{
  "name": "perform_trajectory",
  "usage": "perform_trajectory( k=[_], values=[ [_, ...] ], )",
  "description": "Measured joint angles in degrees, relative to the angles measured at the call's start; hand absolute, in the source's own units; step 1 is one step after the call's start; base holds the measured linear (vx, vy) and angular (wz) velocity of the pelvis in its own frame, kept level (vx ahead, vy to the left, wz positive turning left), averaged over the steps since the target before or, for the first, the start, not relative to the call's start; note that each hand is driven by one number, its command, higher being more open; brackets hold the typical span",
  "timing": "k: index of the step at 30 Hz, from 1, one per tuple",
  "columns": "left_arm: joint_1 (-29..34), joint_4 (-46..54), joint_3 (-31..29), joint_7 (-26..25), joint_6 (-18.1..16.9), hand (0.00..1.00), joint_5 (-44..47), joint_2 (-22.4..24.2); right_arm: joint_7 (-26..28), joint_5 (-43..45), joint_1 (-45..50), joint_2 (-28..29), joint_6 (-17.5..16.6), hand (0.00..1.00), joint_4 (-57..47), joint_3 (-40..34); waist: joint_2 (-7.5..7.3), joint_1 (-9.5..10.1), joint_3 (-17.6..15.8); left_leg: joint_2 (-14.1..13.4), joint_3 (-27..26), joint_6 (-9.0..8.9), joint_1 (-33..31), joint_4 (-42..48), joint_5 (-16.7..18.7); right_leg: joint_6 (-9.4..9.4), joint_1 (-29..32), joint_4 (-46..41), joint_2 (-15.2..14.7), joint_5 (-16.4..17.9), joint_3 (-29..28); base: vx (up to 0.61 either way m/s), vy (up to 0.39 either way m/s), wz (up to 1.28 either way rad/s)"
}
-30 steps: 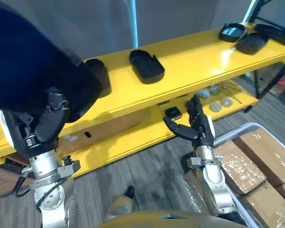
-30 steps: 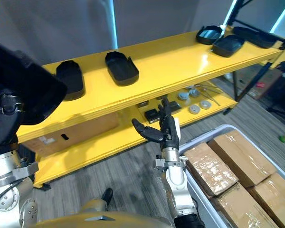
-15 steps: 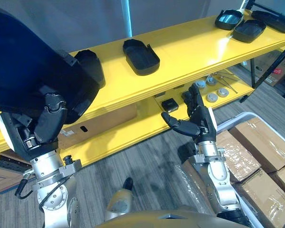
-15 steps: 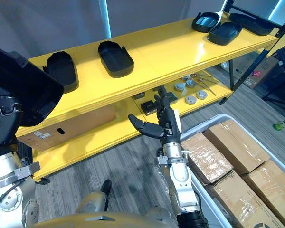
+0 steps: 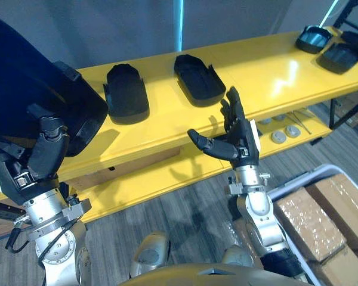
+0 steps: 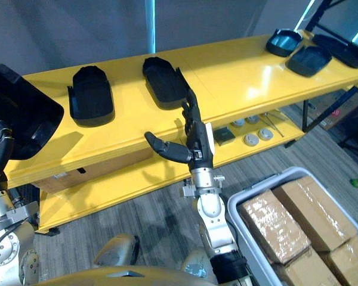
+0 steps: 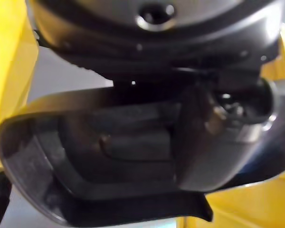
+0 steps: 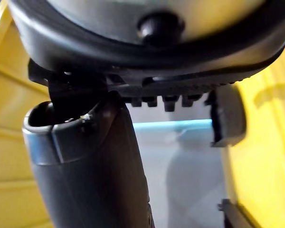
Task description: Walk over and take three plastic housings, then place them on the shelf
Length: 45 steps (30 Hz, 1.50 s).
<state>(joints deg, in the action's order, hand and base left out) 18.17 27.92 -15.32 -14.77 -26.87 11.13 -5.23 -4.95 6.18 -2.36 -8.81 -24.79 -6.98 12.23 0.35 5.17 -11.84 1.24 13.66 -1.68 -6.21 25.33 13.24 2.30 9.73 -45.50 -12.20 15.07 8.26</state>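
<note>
Black housing (image 5: 30, 89), edge-cropped, clutched by left robot hand (image 5: 45, 156); right robot hand (image 5: 242, 145) splayed.

silver-grey arm (image 5: 258, 210), dark right hand (image 5: 241, 145)

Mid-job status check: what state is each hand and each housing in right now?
left hand, shut on the held housing.
held housing, gripped aloft, not yet on the top shelf.
right hand, open and empty, raised before the shelf edge.
left shelf housing, lying on the top shelf, hollow side up.
middle shelf housing, the same, apart from it.
far housings, lying at the shelf's right end.
</note>
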Motion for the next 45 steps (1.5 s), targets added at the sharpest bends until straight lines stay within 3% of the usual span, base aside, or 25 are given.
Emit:
perform_trajectory(
  k=[1, 2, 4, 5, 8, 16, 19, 20, 22, 24, 25, 26, 27, 28, 29, 30, 31, 34, 35, 36, 37, 38, 39, 40, 45],
  values=[
    [-1.8, -1.6, 0.5, 0.0, 0.0, 0.00, 0.0, -0.4, 1.8, 1.4, -0.4, -2.4, -1.4, 1.00, -4.0, -1.2, 0.45, -1.24, 0.0, 0.0, 3.0, -0.31, 0.8, -0.9, -0.2, -0.11, 0.5, 6.6, 3.8, 0.8, -2.7, 0.24, -0.205, 1.47],
    [-2.9, -3.1, 1.5, -0.1, -0.1, 0.00, -0.1, -0.5, 2.9, 1.9, -0.5, -5.1, -3.1, 1.00, -8.1, -2.3, -0.07, -2.14, 0.5, 0.6, 5.8, -0.71, 1.1, -0.9, -0.2, 0.60, 0.4, 13.0, 6.0, -0.2, -6.5, 0.24, -0.221, 1.56],
    [-3.0, -4.1, 3.2, -0.2, 0.2, 0.00, -0.7, -0.8, 4.2, 3.8, -1.3, -8.3, -5.9, 1.00, -12.9, -4.6, -0.86, -2.54, 0.6, 2.6, 9.4, -2.56, 1.5, -0.5, 1.1, 2.53, -1.2, 20.1, 4.7, -5.6, -5.8, 0.25, -0.253, 1.35],
    [-2.0, -4.2, 4.1, 0.2, 0.9, 0.00, -0.7, -0.2, 4.5, 5.4, -2.6, -9.9, -7.7, 1.00, -13.4, -5.9, 0.95, -2.23, 1.6, 0.6, 9.4, -2.79, 1.5, -0.8, 1.1, 2.02, -3.3, 22.9, 5.8, -5.6, -3.0, 0.24, -0.244, 1.06],
    [-1.6, -4.2, 4.2, 1.9, 0.9, 0.00, -0.6, -0.2, 4.4, 8.5, -5.8, -10.5, -8.6, 1.00, -13.5, -9.2, 2.38, -0.89, 2.5, -2.9, 5.3, -3.34, 2.0, -3.9, -0.3, 0.23, -6.6, 26.3, 7.5, -5.7, 1.4, 0.18, -0.218, 0.67],
    [-1.8, -1.0, 4.7, 3.9, 1.1, 0.00, -1.2, 0.1, 6.3, 9.0, -2.3, -6.4, -8.0, 1.00, -13.6, -11.9, 2.64, -0.84, 2.7, -3.6, -2.1, -2.44, 3.5, -9.9, -4.5, -0.12, -10.5, 29.9, 5.7, -5.7, 6.1, 0.07, -0.047, 0.34],
    [-1.8, -0.7, 6.9, 4.4, 1.4, 0.00, -2.5, 0.5, 8.2, 11.8, 1.0, -4.9, -7.2, 1.00, -13.6, -13.4, 1.91, -1.13, 3.1, -1.7, -6.5, -1.11, 3.3, -12.6, -8.6, 0.55, -11.2, 31.2, 2.5, -6.1, 8.5, -0.04, 0.094, 0.54],
    [-1.8, -0.7, 7.9, 4.5, 1.9, 0.00, -3.2, 0.9, 8.5, 13.5, 1.4, -4.1, -6.8, 1.00, -13.7, -14.2, 1.52, -1.90, 2.8, -2.1, -9.5, 0.11, 1.8, -11.0, -7.2, 1.02, -11.5, 31.4, 0.8, -6.4, 10.3, -0.07, 0.140, 0.64],
    [-1.7, -1.1, 9.0, 5.1, 2.0, 0.00, -4.0, 0.8, 8.6, 15.2, 1.5, -1.6, -6.0, 1.00, -13.6, -15.5, 0.90, -2.81, 2.2, -6.0, -14.4, 0.30, -1.0, -6.1, -6.7, 1.41, -11.6, 29.2, -2.8, -5.6, 11.9, -0.06, 0.188, 0.71],
    [-1.9, -2.0, 10.0, 5.2, 1.9, 0.00, -3.8, 0.9, 8.6, 16.3, 1.5, -0.2, -5.8, 1.00, -13.4, -15.9, -0.05, -4.14, 1.7, -10.0, -17.0, -0.51, -3.4, -3.9, -7.4, 2.85, -11.9, 26.5, -7.6, -4.2, 12.9, -0.03, 0.248, 0.54],
    [-2.1, -3.4, 10.6, 5.6, 1.7, 0.00, -3.8, 0.9, 8.4, 16.7, 1.4, 0.0, -5.8, 1.00, -12.3, -15.6, 0.06, -4.59, 1.7, -11.6, -17.5, -1.21, -3.5, -4.4, -8.3, 4.88, -12.0, 24.5, -10.6, -3.6, 12.6, 0.02, 0.371, 0.18],
    [-2.1, -5.0, 11.3, 5.6, 1.5, 0.00, -3.9, 0.9, 8.0, 16.6, 1.5, 0.0, -5.9, 1.00, -10.1, -15.0, 0.61, -4.76, 2.1, -12.9, -17.4, -1.73, -3.0, -4.3, -9.6, 7.26, -11.7, 23.0, -13.0, -3.2, 11.7, 0.02, 0.518, 0.03],
    [-2.0, -5.7, 11.6, 5.6, 1.5, 0.00, -4.0, 0.9, 7.9, 16.6, 1.6, -0.3, -5.8, 1.00, -8.9, -14.6, 1.01, -4.84, 2.3, -13.3, -17.4, -1.79, -2.6, -3.5, -10.1, 8.40, -11.7, 22.5, -13.9, -3.0, 11.2, 0.02, 0.494, -0.21],
    [-1.8, -7.0, 12.3, 6.0, 1.4, 0.00, -3.9, 0.9, 7.4, 16.6, 1.8, -0.6, -5.8, 1.00, -6.6, -13.7, 2.79, -4.94, 3.0, -14.0, -17.6, -1.88, -1.6, -1.4, -10.1, 10.35, -12.0, 22.7, -14.8, -3.2, 9.7, 0.04, 0.730, -0.24],
    [-2.0, -7.7, 12.4, 7.2, 1.3, 0.00, -3.8, 0.6, 6.6, 16.6, 2.3, -0.3, -5.7, 1.00, -5.1, -13.0, 3.93, -5.35, 3.7, -13.7, -18.6, -8.01, -0.3, -1.7, -4.0, 11.83, -12.2, 23.4, -15.5, -4.0, 8.4, 0.07, 0.670, -0.17],
    [-2.5, -8.0, 12.2, 7.8, 1.3, 0.00, -3.4, -0.1, 6.3, 16.6, 2.7, 1.1, -5.7, 1.00, -4.2, -12.6, 3.06, -5.47, 3.6, -12.5, -19.3, -9.91, -0.5, -0.4, -3.4, 11.85, -12.9, 24.5, -16.9, -4.4, 7.2, 0.10, 0.753, -0.06],
    [-2.4, -8.5, 12.4, 9.5, 1.3, 0.00, -0.5, -1.2, 5.4, 16.7, 4.3, 2.8, -4.7, 1.00, -2.8, -11.4, 0.34, -5.75, 3.9, -9.9, -20.7, -7.75, -1.4, 0.8, -1.9, 10.57, -13.7, 28.6, -17.7, -6.6, 4.6, 0.09, 0.415, 0.01],
    [-3.3, -10.0, 13.0, 11.1, 2.2, 0.00, 4.4, -1.5, 4.9, 16.7, 5.5, 4.1, -2.9, 1.00, 0.0, -8.2, -0.57, -5.14, 4.0, -9.3, -22.8, -5.27, -2.8, 3.9, 0.6, 9.73, -13.6, 33.6, -17.5, -20.8, 6.6, 0.11, 0.455, -0.27],
    [-3.3, -10.3, 13.0, 11.1, 2.8, 0.00, 5.2, -1.6, 4.8, 16.7, 6.7, 6.4, -2.6, 1.00, 0.1, -6.7, -0.02, -4.94, 3.6, -9.7, -24.5, -3.89, -0.2, 1.2, 0.3, 8.65, -12.4, 31.9, -16.5, -21.3, 8.1, 0.11, 0.316, -0.41],
    [-3.3, -10.3, 13.1, 11.1, 3.3, 0.00, 5.6, -1.6, 4.9, 16.7, 7.0, 6.9, -2.6, 1.00, 0.1, -5.9, -0.02, -5.25, 3.6, -9.7, -24.9, -3.35, 1.1, -0.4, -0.2, 8.71, -12.2, 30.7, -15.0, -19.5, 8.2, 0.15, 0.260, -0.38],
    [-3.5, -10.3, 13.8, 11.2, 3.6, 0.00, 6.4, -1.7, 5.3, 16.5, 7.3, 7.0, -2.6, 1.00, 0.0, -5.4, 0.20, -5.66, 3.6, -9.8, -25.5, -2.88, 2.9, -3.0, -1.0, 9.95, -12.0, 30.1, -11.7, -16.5, 7.4, 0.11, 0.103, -0.18],
    [-4.9, -10.3, 15.4, 11.4, 3.8, 0.00, 7.1, -2.0, 5.5, 14.5, 7.6, 6.4, -2.6, 1.00, -0.5, -5.4, 0.47, -5.97, 3.8, -9.8, -25.9, -2.60, 3.8, -5.5, -2.2, 9.52, -11.4, 31.0, -7.4, -12.9, 6.8, 0.10, 0.109, -0.08],
    [-7.1, -10.3, 17.4, 11.7, 4.0, 0.00, 7.5, -2.4, 5.3, 14.2, 7.7, 6.0, -2.6, 1.00, -1.6, -5.4, 0.50, -6.43, 3.9, -9.4, -25.9, -2.65, 3.5, -6.9, -3.2, 7.88, -11.0, 33.9, -3.8, -11.8, 6.6, 0.05, 0.079, -0.01],
    [-8.2, -10.3, 18.5, 11.8, 4.2, 0.00, 7.5, -2.7, 5.0, 14.2, 7.7, 5.9, -2.6, 1.00, -2.3, -5.4, 0.00, -6.63, 4.1, -9.0, -26.0, -2.59, 3.3, -7.5, -3.6, 7.40, -11.1, 35.6, -2.6, -12.0, 6.6, 0.03, 0.064, 0.12],
    [-13.0, -10.5, 25.6, 17.4, 10.4, 0.00, 5.9, -4.9, 3.7, 12.0, 8.0, 1.9, -1.9, 1.00, -4.2, -9.4, 1.76, -8.99, 4.8, -7.9, -24.9, -3.13, 3.5, -11.1, -5.6, 7.44, -13.0, 40.8, -2.0, -14.7, 6.8, 0.02, 0.013, 0.10]
  ],
)
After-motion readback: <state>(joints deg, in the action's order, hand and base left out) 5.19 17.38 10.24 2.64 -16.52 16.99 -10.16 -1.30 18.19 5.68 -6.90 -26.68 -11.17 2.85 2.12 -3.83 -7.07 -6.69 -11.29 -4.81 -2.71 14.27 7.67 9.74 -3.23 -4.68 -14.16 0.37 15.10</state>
